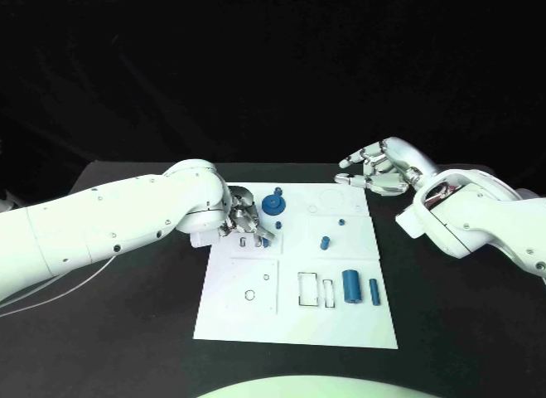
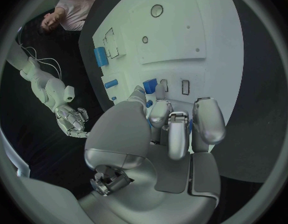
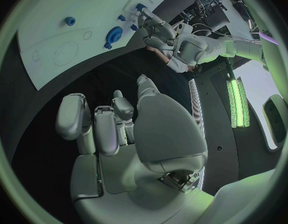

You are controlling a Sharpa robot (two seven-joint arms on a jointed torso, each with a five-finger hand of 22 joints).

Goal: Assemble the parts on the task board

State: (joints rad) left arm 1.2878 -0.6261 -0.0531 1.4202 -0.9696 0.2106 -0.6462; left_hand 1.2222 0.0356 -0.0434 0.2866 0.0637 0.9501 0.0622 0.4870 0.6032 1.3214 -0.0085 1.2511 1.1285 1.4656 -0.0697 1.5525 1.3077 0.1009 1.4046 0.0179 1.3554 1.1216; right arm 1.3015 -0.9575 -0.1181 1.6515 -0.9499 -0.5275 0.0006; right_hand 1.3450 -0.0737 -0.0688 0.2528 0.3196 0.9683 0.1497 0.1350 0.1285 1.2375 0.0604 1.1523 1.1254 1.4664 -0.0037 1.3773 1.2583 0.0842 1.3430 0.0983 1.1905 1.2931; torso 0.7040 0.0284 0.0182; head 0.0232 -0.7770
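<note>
The robot's left hand bends over the far-left part of the white board, fingers curled round a small blue piece at a slot there; the wrist view shows blue between thumb and fingers, so it appears to be pinching that piece. Just beyond it on the board stands a round blue knob. The right hand hovers off the board's far-right corner, fingers loosely apart, holding nothing. Two blue cylinders lie near the board's front edge (still loose). Likely risk: a tilted piece jamming at the slot mouth, or the curled fingers knocking the knob.
</note>
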